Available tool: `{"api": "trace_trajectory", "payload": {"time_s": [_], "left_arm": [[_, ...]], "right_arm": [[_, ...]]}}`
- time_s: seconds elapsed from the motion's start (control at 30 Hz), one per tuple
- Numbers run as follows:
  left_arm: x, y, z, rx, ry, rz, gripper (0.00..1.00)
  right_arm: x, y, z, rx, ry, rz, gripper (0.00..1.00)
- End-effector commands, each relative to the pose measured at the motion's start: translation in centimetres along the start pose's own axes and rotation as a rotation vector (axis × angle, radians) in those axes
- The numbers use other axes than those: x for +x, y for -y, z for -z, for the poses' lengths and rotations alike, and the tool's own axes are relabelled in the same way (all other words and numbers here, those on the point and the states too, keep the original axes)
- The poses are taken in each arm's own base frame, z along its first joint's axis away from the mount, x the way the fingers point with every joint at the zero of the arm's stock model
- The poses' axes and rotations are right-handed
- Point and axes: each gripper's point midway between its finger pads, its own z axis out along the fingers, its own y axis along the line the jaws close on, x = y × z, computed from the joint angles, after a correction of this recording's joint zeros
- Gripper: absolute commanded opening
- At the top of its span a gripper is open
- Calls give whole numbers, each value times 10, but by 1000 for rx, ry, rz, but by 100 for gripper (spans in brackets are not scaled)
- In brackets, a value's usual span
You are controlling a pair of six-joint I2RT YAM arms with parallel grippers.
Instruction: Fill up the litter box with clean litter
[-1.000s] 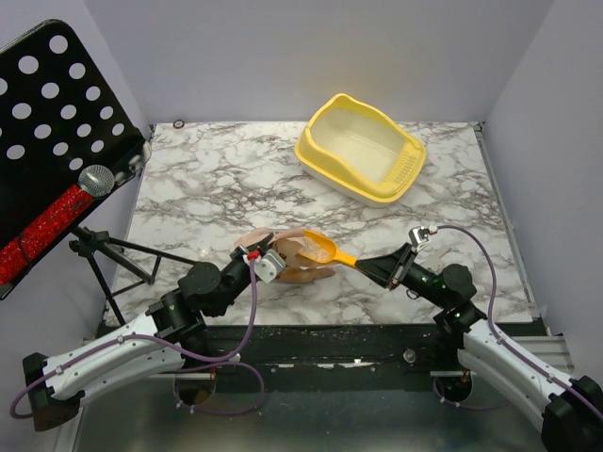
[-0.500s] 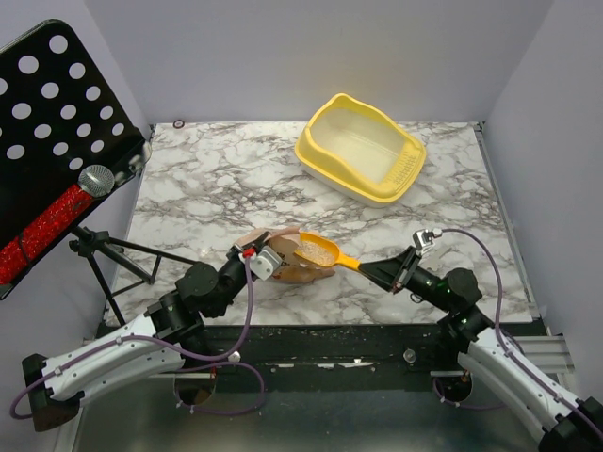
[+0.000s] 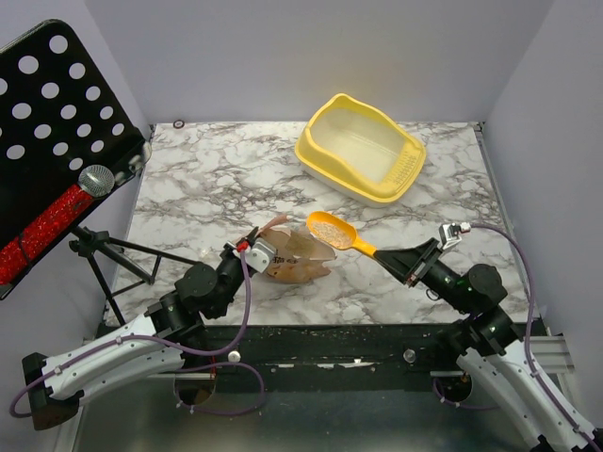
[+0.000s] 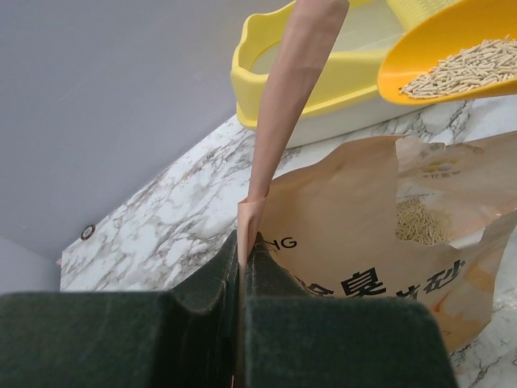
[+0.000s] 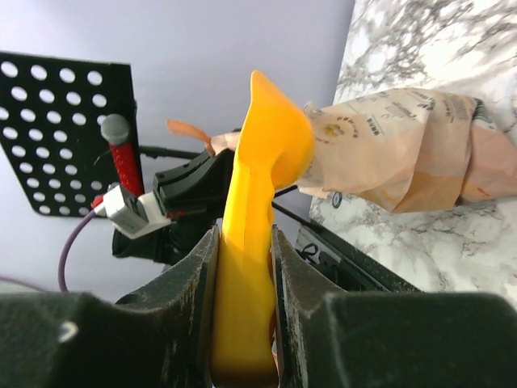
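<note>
Marble table [image 3: 207, 188], grey walls around. The right gripper [image 5: 245, 242] clamps the handle of the one orange scoop [image 3: 332, 229], which carries clean litter [image 3: 328, 227] just beside the single paper bag [image 3: 300, 262]. The left gripper [image 4: 242, 250] pinches the bag's edge tight. One litter box [image 3: 361, 151] sits well apart at the far side, and a black perforated stand [image 3: 57, 122] stands at the left.

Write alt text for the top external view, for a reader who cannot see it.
The right gripper holds a small yellow-orange plastic scoop loaded with pale beige litter over a marble table, between a crumpled tan paper bag and a large pale-yellow plastic litter box. The left gripper pinches the bag's edge.
</note>
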Motion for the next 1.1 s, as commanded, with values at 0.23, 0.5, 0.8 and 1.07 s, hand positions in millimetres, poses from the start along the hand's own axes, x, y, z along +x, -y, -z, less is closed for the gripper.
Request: {"api": "trace_trajectory", "payload": {"time_s": [0.23, 0.5, 0.8, 1.07], "left_arm": [[-49, -36, 4, -122, 142, 139, 0], [-51, -34, 5, -110, 155, 152, 0], [-50, -32, 3, -100, 152, 143, 0], [-46, -29, 0, -97, 133, 116, 0]], "right_arm": [[-57, -17, -22, 5, 261, -90, 0], [-102, -9, -58, -23, 418, -90, 0], [-181, 9, -94, 1, 550, 14, 0], [-245, 63, -121, 88, 562, 52, 0]]}}
